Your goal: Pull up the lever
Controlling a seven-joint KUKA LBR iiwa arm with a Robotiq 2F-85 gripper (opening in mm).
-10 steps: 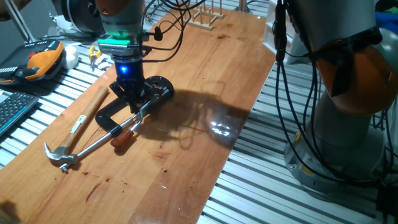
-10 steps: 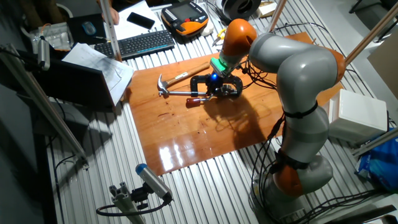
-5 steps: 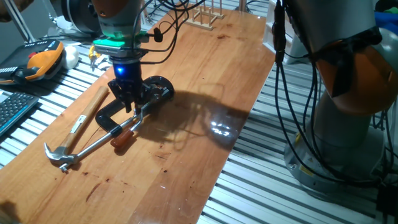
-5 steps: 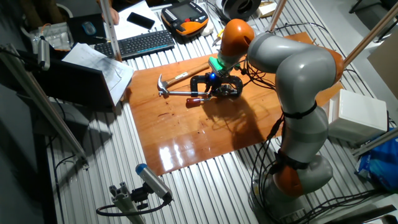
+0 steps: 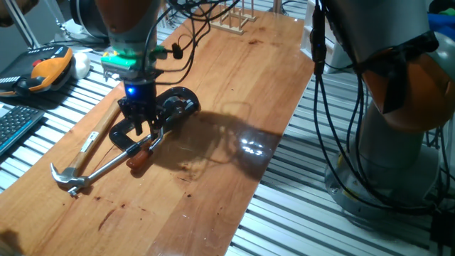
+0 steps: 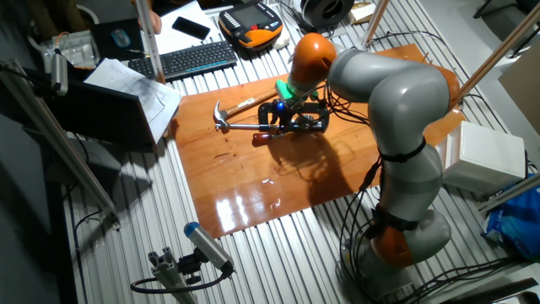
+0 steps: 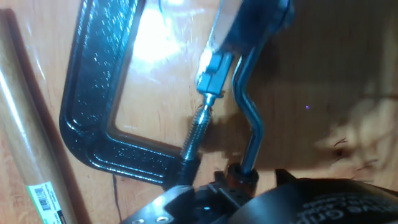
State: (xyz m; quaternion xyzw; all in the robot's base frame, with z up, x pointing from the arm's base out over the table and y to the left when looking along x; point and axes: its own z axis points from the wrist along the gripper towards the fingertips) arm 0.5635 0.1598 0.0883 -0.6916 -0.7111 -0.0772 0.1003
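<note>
One fixed view: grey-and-orange arm reaches down near-vertical; black two-finger gripper [image 5: 139, 122] sits low over the black C-shaped clamp tool [image 5: 131, 136] on the wooden desk [image 5: 220, 142]. The lever [image 5: 151, 144], a short thin silver metal arm with reddish-brown tip, lies just below the fingers, next to the longer plain steel rod [image 5: 114, 165]; the wooden-handled claw hammer [image 5: 85, 153] lies to the left. The other fixed view: arm folded over the desk, gripper [image 6: 283, 116] on the clamp; lever too small to resolve. Hand view: lever [image 7: 247, 106] runs up from the bottom edge, beside the threaded screw [image 7: 196, 134]. Jaw spacing and grip: partly open, nothing held.
</note>
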